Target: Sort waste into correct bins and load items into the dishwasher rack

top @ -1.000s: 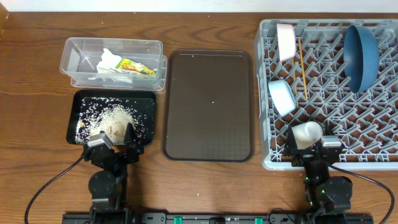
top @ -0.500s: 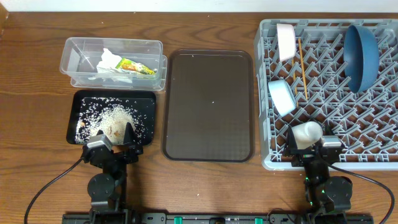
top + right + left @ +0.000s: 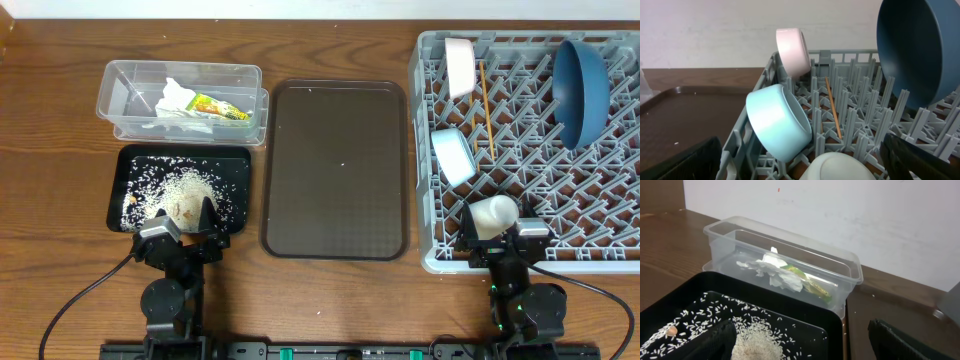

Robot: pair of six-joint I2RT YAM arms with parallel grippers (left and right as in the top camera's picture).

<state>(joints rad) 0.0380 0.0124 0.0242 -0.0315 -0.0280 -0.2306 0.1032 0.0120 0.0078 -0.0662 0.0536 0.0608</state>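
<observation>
The clear tub (image 3: 112, 100) holds the crumpled white napkin (image 3: 175, 98) and the yellow-green wrapper (image 3: 221, 108). In the left wrist view the tub (image 3: 740, 232) shows the napkin (image 3: 771, 272) and wrapper (image 3: 816, 286) too. The black tray (image 3: 180, 150) holds rice (image 3: 187, 188). My left gripper (image 3: 185, 220) is open and empty over the tray's near edge (image 3: 832, 322). The grey rack (image 3: 540, 170) holds the blue bowl (image 3: 582, 90), a pale bowl (image 3: 460, 65), the light-blue bowl (image 3: 453, 155), chopsticks (image 3: 486, 95) and the white cup (image 3: 492, 214). My right gripper (image 3: 497, 234) is open, the cup (image 3: 840, 167) between its fingers.
A dark brown serving tray (image 3: 335, 120) with a few rice grains lies between the bins and the rack. A white wall runs along the table's far edge. Cables trail from both grippers at the front.
</observation>
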